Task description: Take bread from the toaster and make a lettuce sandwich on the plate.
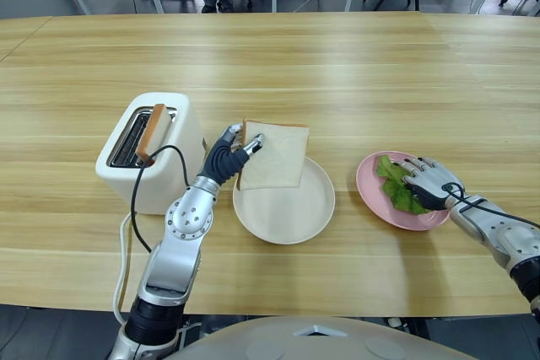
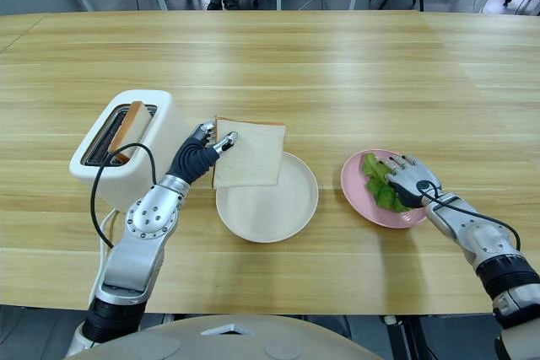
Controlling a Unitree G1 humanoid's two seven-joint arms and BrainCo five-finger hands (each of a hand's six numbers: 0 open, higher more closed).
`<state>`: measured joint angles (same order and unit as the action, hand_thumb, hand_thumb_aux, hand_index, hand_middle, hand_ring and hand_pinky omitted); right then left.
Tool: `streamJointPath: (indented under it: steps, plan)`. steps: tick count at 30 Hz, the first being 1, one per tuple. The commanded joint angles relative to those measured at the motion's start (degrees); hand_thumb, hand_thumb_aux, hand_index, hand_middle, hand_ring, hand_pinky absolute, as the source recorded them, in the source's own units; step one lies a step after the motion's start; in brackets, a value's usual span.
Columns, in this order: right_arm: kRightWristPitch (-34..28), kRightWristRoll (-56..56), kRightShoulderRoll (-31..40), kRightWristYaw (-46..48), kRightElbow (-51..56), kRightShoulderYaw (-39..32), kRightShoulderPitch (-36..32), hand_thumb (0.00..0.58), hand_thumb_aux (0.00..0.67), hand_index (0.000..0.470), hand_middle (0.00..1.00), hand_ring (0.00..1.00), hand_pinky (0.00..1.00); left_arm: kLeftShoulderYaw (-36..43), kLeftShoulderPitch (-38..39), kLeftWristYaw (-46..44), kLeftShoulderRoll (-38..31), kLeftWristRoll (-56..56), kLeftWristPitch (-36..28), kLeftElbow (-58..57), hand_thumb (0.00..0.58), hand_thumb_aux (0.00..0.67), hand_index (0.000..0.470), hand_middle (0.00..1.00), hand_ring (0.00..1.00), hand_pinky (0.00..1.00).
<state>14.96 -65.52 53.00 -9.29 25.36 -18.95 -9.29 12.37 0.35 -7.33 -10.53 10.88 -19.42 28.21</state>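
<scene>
My left hand (image 1: 229, 154) is opening at the left edge of a white bread slice (image 1: 274, 156), which is tilted just above the far left rim of the cream plate (image 1: 287, 208). A second slice (image 1: 153, 131) stands upright in a slot of the white toaster (image 1: 152, 151), left of the plate. Green lettuce (image 1: 396, 186) lies on a pink plate (image 1: 375, 196) to the right. My right hand (image 1: 429, 181) rests on the lettuce with its fingers spread over the leaves.
A white cord (image 1: 122, 267) runs from the toaster toward the table's near edge. The wooden table (image 1: 337, 73) stretches far behind the plates. Chairs and desks stand beyond it.
</scene>
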Motion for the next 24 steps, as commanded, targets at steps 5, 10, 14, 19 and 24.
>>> streamJointPath:
  steps: [5,10,14,19,24]
  plan:
    - [1.03,1.44,0.95,-0.19,0.11,-1.11,-2.08,0.58,0.67,0.46,0.0,0.0,0.0,0.93,0.23,-1.94,-0.39,0.2,-0.64,-8.84,0.58,0.67,0.46,0.45,0.45,0.45]
    - [0.9,4.94,2.49,1.14,-6.69,1.77,-1.91,0.58,0.67,0.46,0.0,0.0,0.0,2.21,-0.31,-3.02,-0.53,0.59,0.14,-18.1,0.58,0.67,0.46,0.4,0.4,0.4]
    - [0.54,7.34,3.51,2.01,-10.98,4.0,-1.08,0.58,0.67,0.46,0.0,0.0,0.0,4.38,-1.19,-4.39,-0.97,1.9,0.06,-25.67,0.58,0.67,0.46,0.32,0.32,0.32]
    - [0.46,9.67,4.43,4.12,-15.46,6.42,0.25,0.58,0.67,0.46,0.0,0.0,0.0,6.87,-2.0,-4.52,-1.65,4.07,0.82,-31.18,0.58,0.67,0.46,0.28,0.28,0.28]
    - [0.07,10.55,4.14,8.4,-15.28,5.83,1.4,0.58,0.67,0.46,0.0,0.0,0.0,9.98,-2.76,-3.17,-2.89,8.95,1.09,-32.8,0.201,0.129,0.088,0.13,0.13,0.13]
